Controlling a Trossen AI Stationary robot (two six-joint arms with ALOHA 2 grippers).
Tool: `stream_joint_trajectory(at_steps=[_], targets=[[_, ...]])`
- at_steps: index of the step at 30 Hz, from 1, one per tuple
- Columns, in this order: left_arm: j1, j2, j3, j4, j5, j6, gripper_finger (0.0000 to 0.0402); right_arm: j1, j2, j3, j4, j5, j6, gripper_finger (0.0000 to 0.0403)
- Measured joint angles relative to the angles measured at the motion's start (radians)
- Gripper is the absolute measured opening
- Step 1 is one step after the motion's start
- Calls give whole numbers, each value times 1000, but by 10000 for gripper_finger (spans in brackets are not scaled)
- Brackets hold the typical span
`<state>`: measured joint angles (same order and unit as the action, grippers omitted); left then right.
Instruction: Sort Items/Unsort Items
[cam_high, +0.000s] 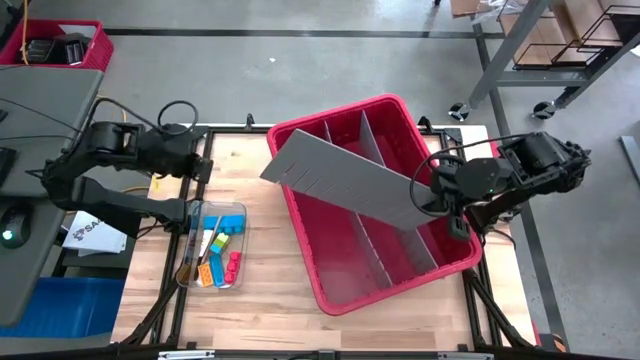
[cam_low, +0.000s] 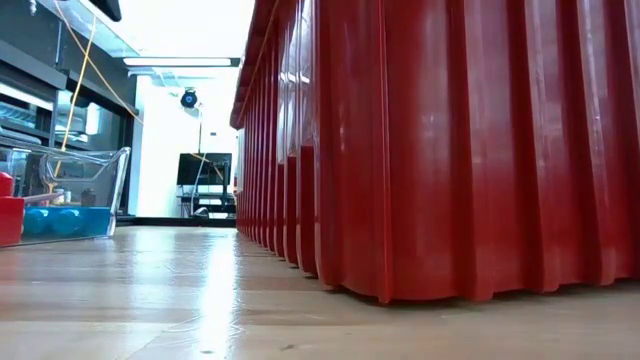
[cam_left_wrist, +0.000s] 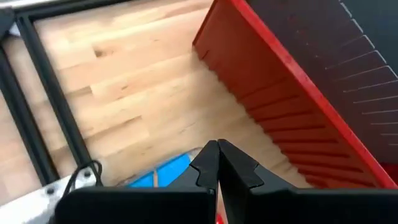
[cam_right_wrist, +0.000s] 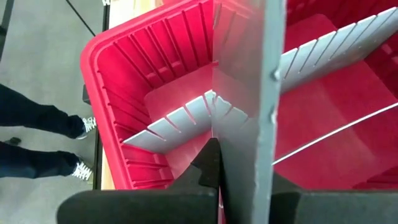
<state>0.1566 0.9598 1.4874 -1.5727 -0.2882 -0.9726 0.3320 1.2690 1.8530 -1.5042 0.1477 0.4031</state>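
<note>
The items (cam_high: 215, 245) are blue, red, orange and yellow pieces and a thin stick. They lie in a clear tub (cam_high: 192, 262) on the table's left part, which the low view also shows (cam_low: 70, 190). My left gripper (cam_high: 203, 168) hangs shut above the tub's far end, holding nothing; in its wrist view (cam_left_wrist: 217, 163) a blue piece (cam_left_wrist: 168, 174) shows below it. My right gripper (cam_high: 440, 205) is shut on a long grey divider panel (cam_high: 345, 185) that slants across the red bin (cam_high: 395, 285). My right gripper pinches the grey panel near its right-hand end (cam_right_wrist: 249, 168) between its two fingers (cam_right_wrist: 208, 165); the panel stands edge-on in the gap. The fingers slant down from the table's right. The panel stretches over the bin, its other end (cam_high: 275, 165) past the bin's far left corner.
The red bin holds fixed grey dividers (cam_right_wrist: 180, 118) that form compartments. Its ribbed wall (cam_low: 450, 150) fills the low view. Bare wood (cam_high: 265, 290) lies between tub and bin. A person's legs (cam_right_wrist: 37, 137) stand on the floor beyond the bin.
</note>
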Motion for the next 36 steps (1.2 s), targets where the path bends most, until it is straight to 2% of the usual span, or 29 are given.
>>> stream_joint_trajectory(at_steps=[7, 10, 13, 16, 19, 21, 26, 31, 36], targets=[[29, 52, -3, 19, 39, 112, 0, -12, 1, 0, 6, -4, 8, 0], [28, 59, -3, 168, 137, 216, 0, -12, 1, 0, 5, -9, 9, 0], [25, 56, -2, 412, 218, 319, 0, -12, 1, 0, 6, -9, 8, 0], [25, 56, -2, 596, 218, 374, 0, -12, 1, 0, 6, -9, 8, 0], [25, 60, -2, 658, 179, 437, 0, -12, 1, 0, 36, -9, 25, 0], [25, 62, -2, 657, 159, 452, 0, -12, 1, -1, 109, -10, 42, 0], [25, 62, -3, 647, 148, 461, 0, -12, 19, -1, 422, -21, -17, 0], [25, 42, -3, 651, 148, 479, 0, -37, 107, -2, 740, -30, -82, 0], [26, 15, -3, 652, 148, 465, 0, -130, 177, -3, 983, -36, 23, 0]])
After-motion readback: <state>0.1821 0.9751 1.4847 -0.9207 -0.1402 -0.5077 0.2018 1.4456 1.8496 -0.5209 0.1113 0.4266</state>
